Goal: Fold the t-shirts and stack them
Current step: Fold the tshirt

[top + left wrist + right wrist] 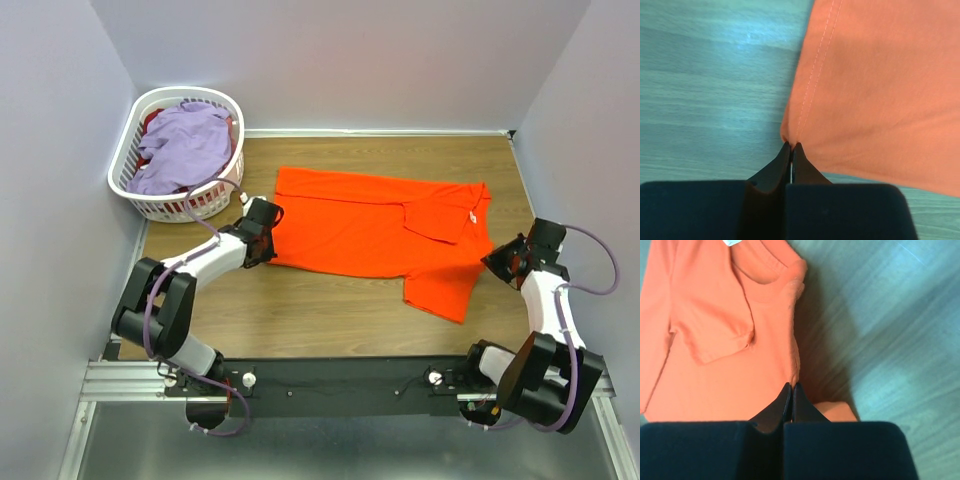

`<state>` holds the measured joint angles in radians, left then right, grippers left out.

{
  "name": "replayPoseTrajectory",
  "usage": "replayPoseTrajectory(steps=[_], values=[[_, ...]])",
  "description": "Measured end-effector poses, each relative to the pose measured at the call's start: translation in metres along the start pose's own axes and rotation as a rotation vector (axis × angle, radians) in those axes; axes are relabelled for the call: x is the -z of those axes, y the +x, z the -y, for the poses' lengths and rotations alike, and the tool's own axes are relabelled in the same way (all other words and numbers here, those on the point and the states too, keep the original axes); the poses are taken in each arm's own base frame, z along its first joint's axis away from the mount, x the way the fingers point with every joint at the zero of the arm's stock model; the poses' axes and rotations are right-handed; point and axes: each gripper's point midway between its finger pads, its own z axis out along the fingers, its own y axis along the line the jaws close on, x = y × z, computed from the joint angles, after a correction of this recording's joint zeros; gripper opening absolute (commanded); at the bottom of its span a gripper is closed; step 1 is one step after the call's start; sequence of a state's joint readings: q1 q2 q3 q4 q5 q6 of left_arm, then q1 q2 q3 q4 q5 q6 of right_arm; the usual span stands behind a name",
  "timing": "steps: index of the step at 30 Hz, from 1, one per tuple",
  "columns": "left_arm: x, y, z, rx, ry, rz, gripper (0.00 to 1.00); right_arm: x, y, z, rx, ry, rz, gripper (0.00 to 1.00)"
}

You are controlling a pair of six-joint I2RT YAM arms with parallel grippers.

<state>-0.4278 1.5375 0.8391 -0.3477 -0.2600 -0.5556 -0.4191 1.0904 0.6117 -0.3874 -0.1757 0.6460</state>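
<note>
Fold beginning: orange t-shirt [380, 225] gripped at two edge points
It lies spread on the worktop [300, 310] just beside the basket [160, 205]; left tool [791, 145] clenched on its hem corner, right tool [791, 385] on its shoulder edge; next, probably lift both together and fold over.

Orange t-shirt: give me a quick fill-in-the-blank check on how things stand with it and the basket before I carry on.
1. The left gripper and the right gripper are both ____ on the orange t-shirt.
2. The orange t-shirt lies spread on the ____, with one sleeve folded over its front.
3. The lavender t-shirt lies in the basket, at the far ____ of the top view.

Missing words: shut; table; left.
</note>
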Motion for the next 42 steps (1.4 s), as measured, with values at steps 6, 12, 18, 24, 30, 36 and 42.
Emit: replayPoseTrajectory(steps=[6,12,18,24,30,36,42], values=[[0.008,-0.020,-0.006,0.000,0.023,0.033,0.00,0.003,0.008,0.010,-0.003,0.058,-0.041,0.01],[0.013,-0.056,0.009,-0.008,0.074,0.076,0.00,-0.001,-0.008,0.002,0.017,0.078,-0.058,0.01],[0.004,-0.081,0.019,-0.012,0.091,0.085,0.00,-0.010,-0.022,-0.006,0.028,0.085,-0.068,0.01],[-0.011,-0.101,0.022,-0.007,0.090,0.085,0.00,-0.020,-0.036,-0.015,0.034,0.088,-0.079,0.01],[-0.016,-0.100,0.018,0.003,0.090,0.071,0.00,-0.032,-0.040,-0.018,0.037,0.092,-0.108,0.01],[-0.021,-0.107,0.019,0.006,0.105,0.074,0.00,-0.042,-0.038,-0.018,0.031,0.092,-0.141,0.01],[-0.029,-0.126,0.028,-0.004,0.115,0.104,0.00,-0.051,-0.045,-0.025,0.030,0.079,-0.147,0.01]])
